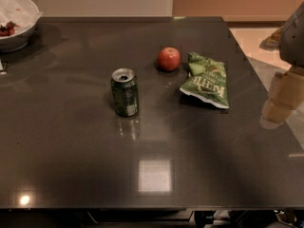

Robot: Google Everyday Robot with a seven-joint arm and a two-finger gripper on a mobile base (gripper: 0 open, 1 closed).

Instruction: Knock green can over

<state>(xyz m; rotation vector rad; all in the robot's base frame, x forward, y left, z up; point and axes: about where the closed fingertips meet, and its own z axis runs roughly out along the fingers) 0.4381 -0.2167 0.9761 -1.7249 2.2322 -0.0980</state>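
The green can (125,92) stands upright on the dark table (71,156), left of centre, its silver lid with the pull-tab facing up. My gripper (280,103) hangs at the right edge of the view, over the table's right side, far to the right of the can and well apart from it. It shows as pale, blurred blocks below a grey arm segment.
A red apple (169,59) sits behind and to the right of the can. A crinkled green chip bag (206,80) lies flat right of the apple. A white bowl (14,20) stands at the far left corner. The table's right edge runs near my gripper.
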